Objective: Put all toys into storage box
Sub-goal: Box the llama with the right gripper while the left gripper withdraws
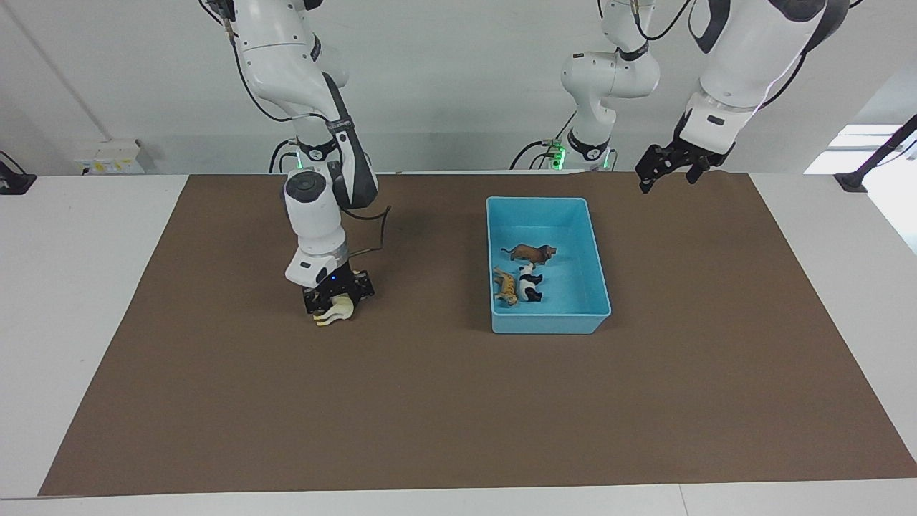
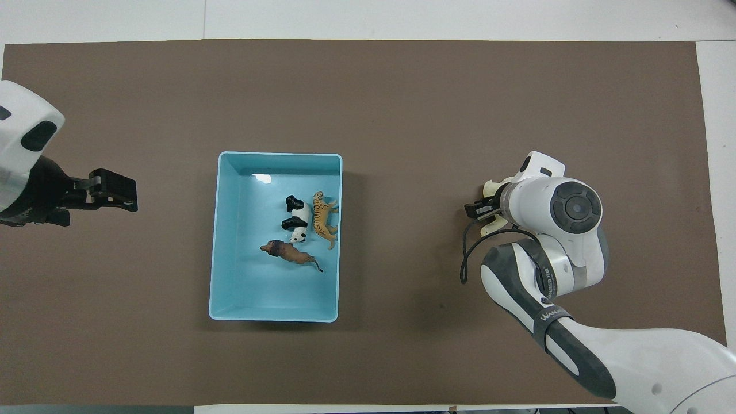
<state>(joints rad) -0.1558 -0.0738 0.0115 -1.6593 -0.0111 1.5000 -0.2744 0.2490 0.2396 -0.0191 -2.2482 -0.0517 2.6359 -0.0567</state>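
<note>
The right pincer (image 1: 335,299) is down low over the brown mat (image 1: 458,401) toward the right arm's end of the surface, and its fingers are closing around the cream-white horse (image 1: 335,311), which pokes out beneath them. Whether the horse's feet touch the mat I cannot tell. From overhead the arm's wrist covers most of it; only cream bits of the horse (image 2: 490,187) show at the edge of the pincer (image 2: 482,208).

The light blue storage box (image 1: 594,287) lies near the middle of the mat, well apart from the horse, toward the left arm's end. Three toys lie inside it. The brown lion (image 1: 531,252) is nearest the robots. Just beside it, farther from the robots, the black-and-white panda (image 1: 530,283) and the orange striped tiger (image 1: 505,285) lie side by side, touching or nearly so, with the tiger close against the box wall on the right arm's side.

The left arm waits, its pincer (image 1: 663,166) hanging in the air over the mat's edge nearest the robots, off to the side of the box; its fingers stand wide apart and hold nothing.
</note>
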